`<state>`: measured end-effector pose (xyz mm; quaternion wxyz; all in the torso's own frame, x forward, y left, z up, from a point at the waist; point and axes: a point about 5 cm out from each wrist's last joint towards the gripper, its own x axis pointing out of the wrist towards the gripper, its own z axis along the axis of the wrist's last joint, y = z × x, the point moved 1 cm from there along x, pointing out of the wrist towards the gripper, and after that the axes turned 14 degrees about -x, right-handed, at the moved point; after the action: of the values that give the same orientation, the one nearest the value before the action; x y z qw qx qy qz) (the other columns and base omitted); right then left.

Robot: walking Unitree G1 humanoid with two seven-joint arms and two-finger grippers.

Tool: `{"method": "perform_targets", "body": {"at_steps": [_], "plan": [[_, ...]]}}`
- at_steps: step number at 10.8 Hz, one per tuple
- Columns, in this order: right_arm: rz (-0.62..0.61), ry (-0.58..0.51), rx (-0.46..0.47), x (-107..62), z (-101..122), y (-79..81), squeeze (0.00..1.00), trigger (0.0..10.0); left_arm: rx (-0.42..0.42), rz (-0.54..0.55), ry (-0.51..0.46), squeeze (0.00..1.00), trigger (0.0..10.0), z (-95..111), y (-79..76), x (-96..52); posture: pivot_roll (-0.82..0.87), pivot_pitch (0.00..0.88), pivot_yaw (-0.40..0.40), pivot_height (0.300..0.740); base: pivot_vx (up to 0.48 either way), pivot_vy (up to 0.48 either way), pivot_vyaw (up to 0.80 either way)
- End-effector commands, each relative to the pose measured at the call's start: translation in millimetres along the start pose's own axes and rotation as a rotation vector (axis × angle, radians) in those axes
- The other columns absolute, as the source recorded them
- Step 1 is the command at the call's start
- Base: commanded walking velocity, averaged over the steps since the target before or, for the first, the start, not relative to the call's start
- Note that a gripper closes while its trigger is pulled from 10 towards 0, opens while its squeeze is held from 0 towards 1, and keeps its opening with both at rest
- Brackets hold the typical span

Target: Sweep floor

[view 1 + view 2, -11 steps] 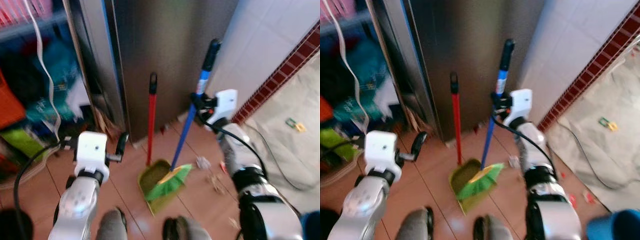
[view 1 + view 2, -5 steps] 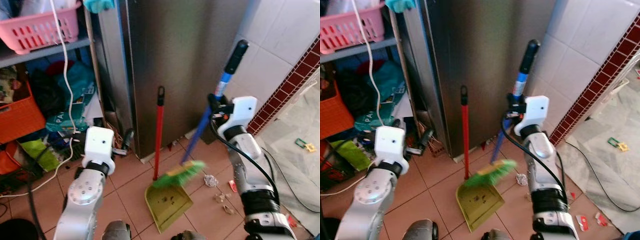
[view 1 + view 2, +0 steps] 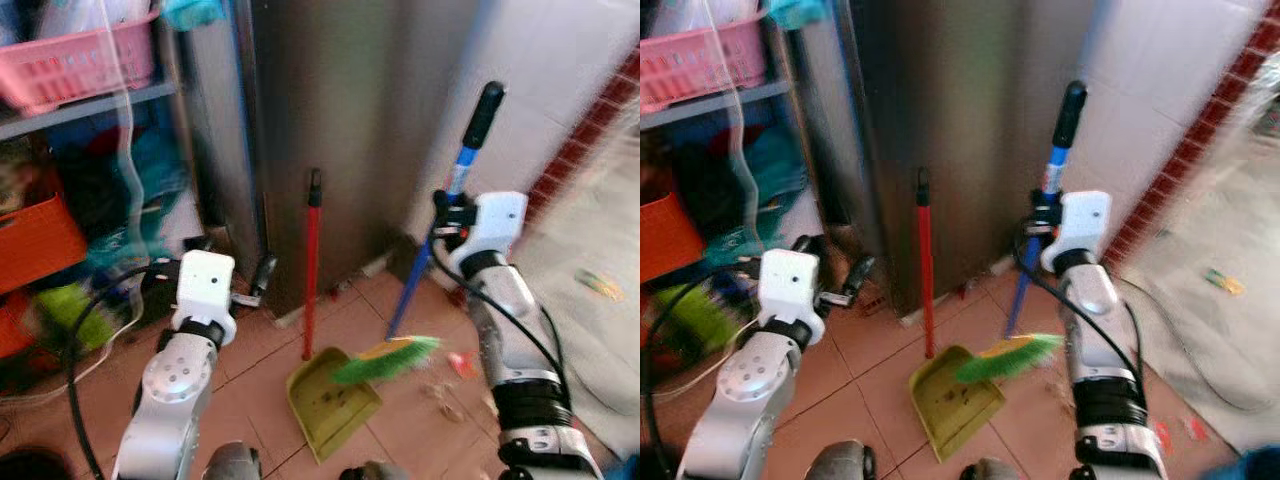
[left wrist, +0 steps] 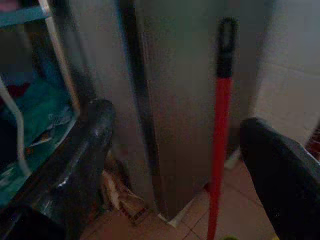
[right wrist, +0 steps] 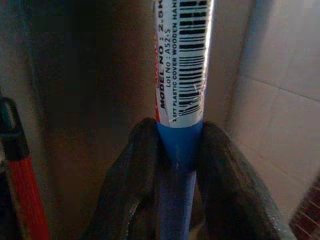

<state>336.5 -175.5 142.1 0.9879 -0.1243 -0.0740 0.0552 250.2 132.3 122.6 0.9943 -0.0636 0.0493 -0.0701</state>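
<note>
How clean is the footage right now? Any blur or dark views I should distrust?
Both eye views are motion-blurred, worst at the edges; broom and dustpan stay readable. Left wrist view is dim and soft. Right wrist view is dark but sharp on the barcode label.

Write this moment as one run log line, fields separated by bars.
right gripper: shut on broom | left gripper: open, facing dustpan handle | debris: on floor

1. The green bristle head of the blue-handled broom (image 3: 388, 359) swung out from over the yellow-green plastic dustpan (image 3: 330, 397) toward the robot's right.
2. The right gripper (image 3: 447, 212), clamped on the handle, moved right too.
</note>
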Motion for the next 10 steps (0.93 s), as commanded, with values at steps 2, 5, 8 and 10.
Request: {"method": "perform_targets", "body": {"at_steps": [2, 5, 8, 10], "plan": [[-0.022, -0.079, -0.019, 4.9, 21.0, -6.0, 0.0, 0.0, -0.004, -0.015, -0.002, 0.0, 10.0, -0.4, -2.2, 1.7, 0.08, 0.0, -0.045, 0.74, -0.257, 0.0, -0.75], [-0.015, -0.07, -0.003, 4.8, 19.3, -2.7, 0.0, 0.0, -0.005, -0.01, -0.006, 0.0, 10.0, 0.6, -1.0, 1.8, 0.08, 0.0, -0.05, 0.74, -0.25, 0.0, -0.8], [-0.004, -0.064, -0.004, 5.4, 18.1, -2.8, 0.0, 0.0, -0.013, -0.003, -0.012, 0.0, 10.0, 1.4, -2.8, 1.9, 0.08, 0.0, -0.06, 0.74, -0.244, 0.0, -0.14], [0.0, -0.066, -0.004, 7.0, 19.7, -2.6, 0.0, 0.0, -0.019, 0.0, -0.01, 0.0, 10.0, 0.3, -3.1, 1.8, 0.07, 0.0, -0.067, 0.74, -0.246, 0.0, 0.0]]}}
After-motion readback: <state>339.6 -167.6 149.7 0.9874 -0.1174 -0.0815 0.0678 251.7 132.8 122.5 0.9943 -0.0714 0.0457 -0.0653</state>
